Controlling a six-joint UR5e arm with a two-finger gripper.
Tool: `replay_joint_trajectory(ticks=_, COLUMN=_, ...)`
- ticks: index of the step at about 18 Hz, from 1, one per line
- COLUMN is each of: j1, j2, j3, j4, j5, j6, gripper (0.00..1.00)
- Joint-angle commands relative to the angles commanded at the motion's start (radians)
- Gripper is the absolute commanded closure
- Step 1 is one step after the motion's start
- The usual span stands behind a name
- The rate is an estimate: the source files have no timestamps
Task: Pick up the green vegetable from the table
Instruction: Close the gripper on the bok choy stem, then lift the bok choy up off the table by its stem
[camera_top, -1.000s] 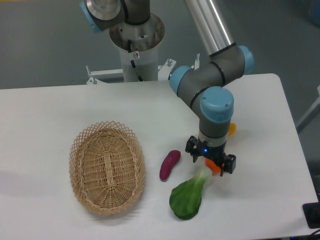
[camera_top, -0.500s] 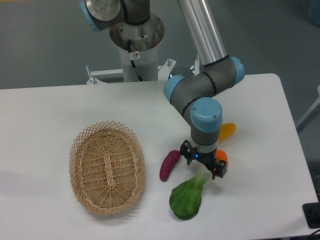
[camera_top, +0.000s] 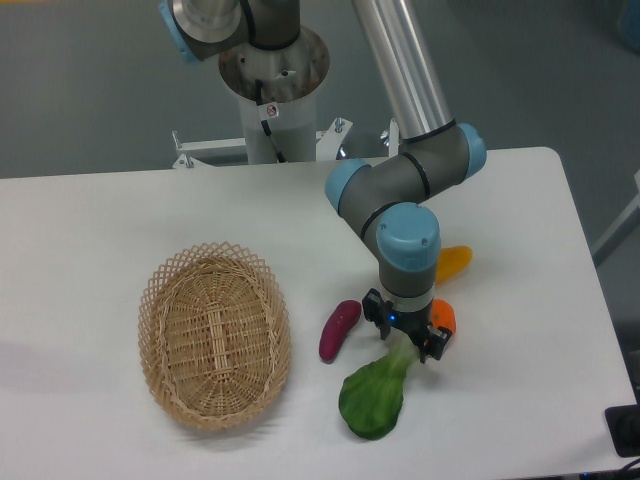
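Tool (camera_top: 404, 336) is straddling the vegetable's (camera_top: 374, 395) pale stalk, fingers apart. It is lying on the white counter (camera_top: 90, 230) before a grey floor.

The gripper (camera_top: 404, 331) has slid left, from beside the pale stalk to right over it. It now sits on the stalk end of the green vegetable (camera_top: 374, 395). More of the orange piece (camera_top: 443, 317) shows now, and the yellow vegetable (camera_top: 452, 262) has come out from behind the arm. The arm's blue-capped joint (camera_top: 408, 236) has moved left too.
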Motion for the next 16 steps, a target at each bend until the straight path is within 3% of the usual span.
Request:
replay_joint_trajectory(ticks=7, j1=0.002, j2=0.032, j3=0.015, j4=-0.005, j5=-0.006, j6=0.000, gripper=0.54)
replay_joint_trajectory(ticks=14, j1=0.006, j2=0.175, j3=0.005, j4=-0.028, j5=-0.014, j6=0.006, gripper=0.53)
replay_joint_trajectory(ticks=16, j1=0.006, j2=0.208, j3=0.012, j4=-0.070, j5=-0.043, j6=0.008, gripper=0.53)
